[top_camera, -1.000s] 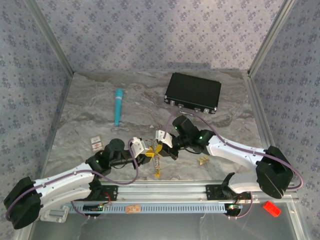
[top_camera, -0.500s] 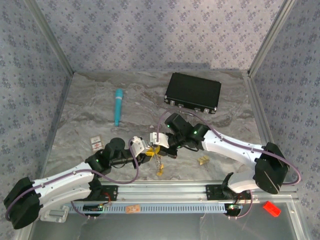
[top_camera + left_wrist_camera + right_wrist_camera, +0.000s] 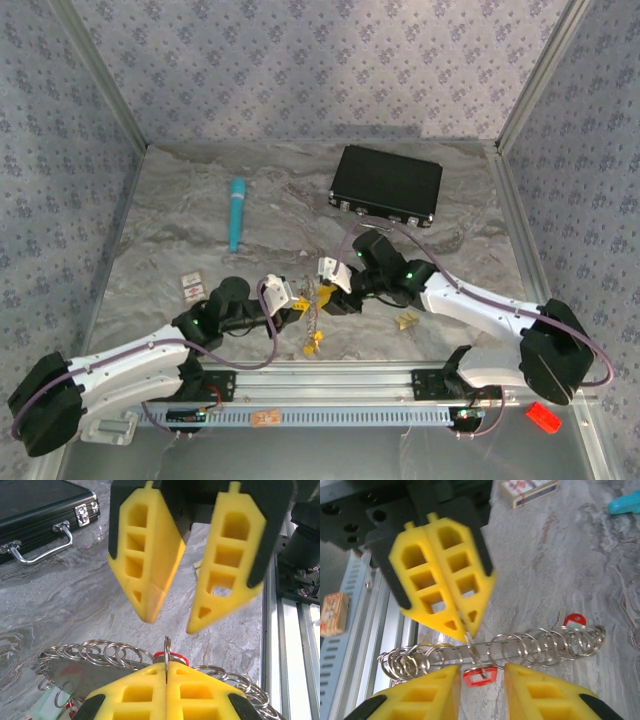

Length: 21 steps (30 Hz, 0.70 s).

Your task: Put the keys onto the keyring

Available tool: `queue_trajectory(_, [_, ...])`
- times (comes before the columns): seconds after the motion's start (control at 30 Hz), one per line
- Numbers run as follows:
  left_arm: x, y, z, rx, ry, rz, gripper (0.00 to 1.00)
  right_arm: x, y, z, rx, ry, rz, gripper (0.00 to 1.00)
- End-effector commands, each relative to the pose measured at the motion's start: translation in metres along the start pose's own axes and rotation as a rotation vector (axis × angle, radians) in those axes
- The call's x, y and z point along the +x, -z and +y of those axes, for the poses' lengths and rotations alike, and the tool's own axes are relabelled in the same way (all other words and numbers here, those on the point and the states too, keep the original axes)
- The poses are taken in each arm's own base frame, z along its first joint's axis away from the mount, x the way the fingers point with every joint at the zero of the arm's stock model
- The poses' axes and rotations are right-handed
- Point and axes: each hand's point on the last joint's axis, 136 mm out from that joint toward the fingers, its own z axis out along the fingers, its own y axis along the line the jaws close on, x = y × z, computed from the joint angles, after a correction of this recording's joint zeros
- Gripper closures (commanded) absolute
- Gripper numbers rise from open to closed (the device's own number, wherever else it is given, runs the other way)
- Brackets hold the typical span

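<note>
Near the front rail, the left gripper (image 3: 166, 666) and the right gripper (image 3: 482, 672) met tip to tip over the keyring (image 3: 520, 647).

At the near middle of the table (image 3: 160, 240), the left gripper was closed tight on one thin upright ring of the keyring, which looked like a silvery strip strung with a row of small rings. The right gripper stood part open and gripped nothing; a red-tagged key (image 3: 480, 676) on the keyring showed in the gap between its fingertips, and a second red tag (image 3: 574, 620) sat at the strip's other end. From above, a yellow-tagged key (image 3: 312, 343) dangled below the two grippers. A loose brass-coloured piece (image 3: 405, 320) lay on the table just right of them. Well apart at the back lay a black case (image 3: 388, 185) and a teal tube (image 3: 237, 213).
</note>
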Motion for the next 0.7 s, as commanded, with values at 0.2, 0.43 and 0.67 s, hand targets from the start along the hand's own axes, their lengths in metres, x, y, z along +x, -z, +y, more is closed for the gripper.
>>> queue_trajectory(0.2, [-0.021, 0.003, -0.001, 0.003, -0.015, -0.125, 1.0, -0.014, -0.008, 0.005, -0.072, -0.039, -0.128, 0.68])
queue_trajectory(0.43, [-0.021, 0.004, -0.002, 0.003, -0.003, -0.141, 1.0, -0.011, -0.015, 0.003, -0.09, -0.054, -0.131, 0.8])
queue_trajectory(0.67, [-0.022, 0.005, 0.001, -0.015, 0.006, -0.144, 1.0, -0.014, -0.013, 0.005, -0.102, -0.04, -0.126, 1.0])
